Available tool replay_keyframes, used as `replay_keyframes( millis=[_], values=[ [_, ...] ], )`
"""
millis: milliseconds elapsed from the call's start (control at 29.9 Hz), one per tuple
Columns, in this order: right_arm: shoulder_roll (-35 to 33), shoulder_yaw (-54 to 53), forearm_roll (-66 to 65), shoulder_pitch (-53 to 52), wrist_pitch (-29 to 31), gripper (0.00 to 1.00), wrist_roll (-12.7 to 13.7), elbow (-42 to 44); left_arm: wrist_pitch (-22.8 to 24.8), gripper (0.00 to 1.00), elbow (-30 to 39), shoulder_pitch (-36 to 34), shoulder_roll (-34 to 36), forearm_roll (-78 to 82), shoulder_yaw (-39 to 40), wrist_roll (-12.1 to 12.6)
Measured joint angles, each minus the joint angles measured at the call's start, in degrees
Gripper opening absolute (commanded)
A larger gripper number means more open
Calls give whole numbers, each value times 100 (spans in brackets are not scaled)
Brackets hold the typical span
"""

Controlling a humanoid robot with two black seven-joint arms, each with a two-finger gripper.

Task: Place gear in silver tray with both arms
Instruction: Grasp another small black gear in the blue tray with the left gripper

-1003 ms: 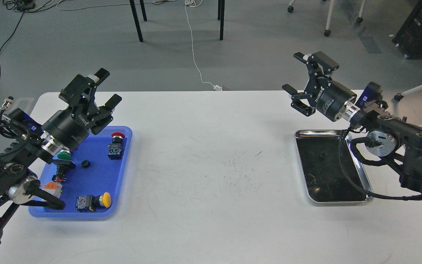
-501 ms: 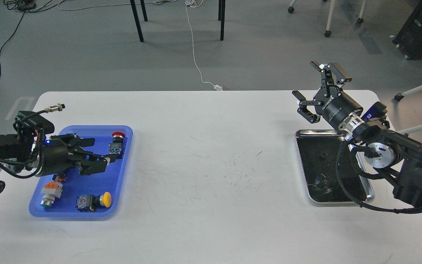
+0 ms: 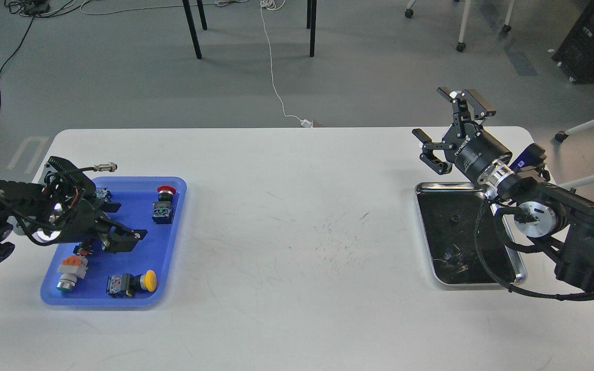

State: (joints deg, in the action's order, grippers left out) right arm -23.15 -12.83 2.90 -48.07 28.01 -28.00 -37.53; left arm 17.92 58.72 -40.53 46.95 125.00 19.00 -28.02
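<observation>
Holding push-buttons [image 3: 164,205], the blue tray [image 3: 173,242] lies under left fingers [image 3: 121,240], state unclear; right fingers [image 3: 433,162] spread

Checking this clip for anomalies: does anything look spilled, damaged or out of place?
Nothing stands out. The push buttons lie tipped over but inside the blue tray; the silver tray sits flat with a small dark part in it. The white table shows only scuff marks.
</observation>
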Motion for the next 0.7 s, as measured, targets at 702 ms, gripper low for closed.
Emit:
replay_keyframes(
  millis=[702],
  values=[
    [44,8,-18,-60,0,98,0,7,-17,37,-449,9,-203,0,-105,3]
  ],
)
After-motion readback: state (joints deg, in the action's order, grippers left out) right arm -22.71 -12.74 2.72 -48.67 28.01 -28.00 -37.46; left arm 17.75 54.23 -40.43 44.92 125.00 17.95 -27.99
